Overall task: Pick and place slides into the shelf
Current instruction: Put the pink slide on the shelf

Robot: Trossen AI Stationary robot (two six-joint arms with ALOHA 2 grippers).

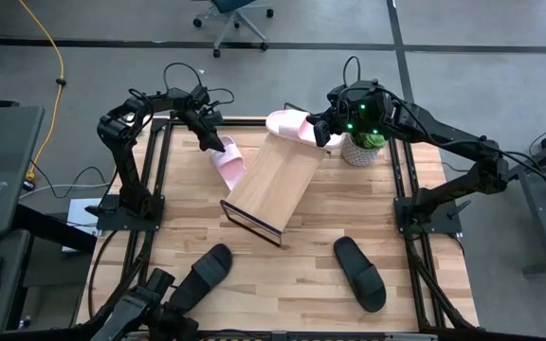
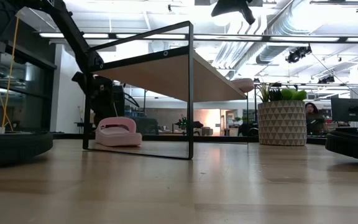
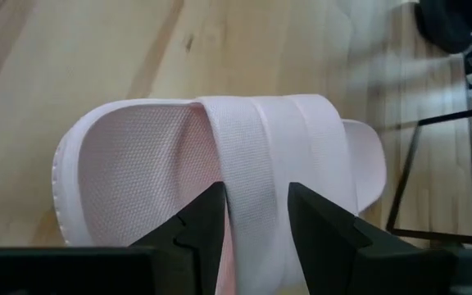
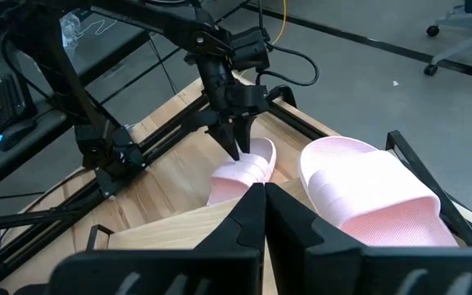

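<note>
My left claw (image 3: 256, 217) is part open around the strap of the pink slide (image 3: 220, 156) left of the shelf (image 1: 271, 180); a thin grip, it may slip free.

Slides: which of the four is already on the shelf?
The pink slide at the top end of the slanted shelf. The other pink slide lies on the table with the left gripper at its strap; both black slides lie on the table.

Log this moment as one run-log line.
left gripper: fingers around strap of pink slide on table | right gripper: shut, empty | second pink slide: on shelf
</note>
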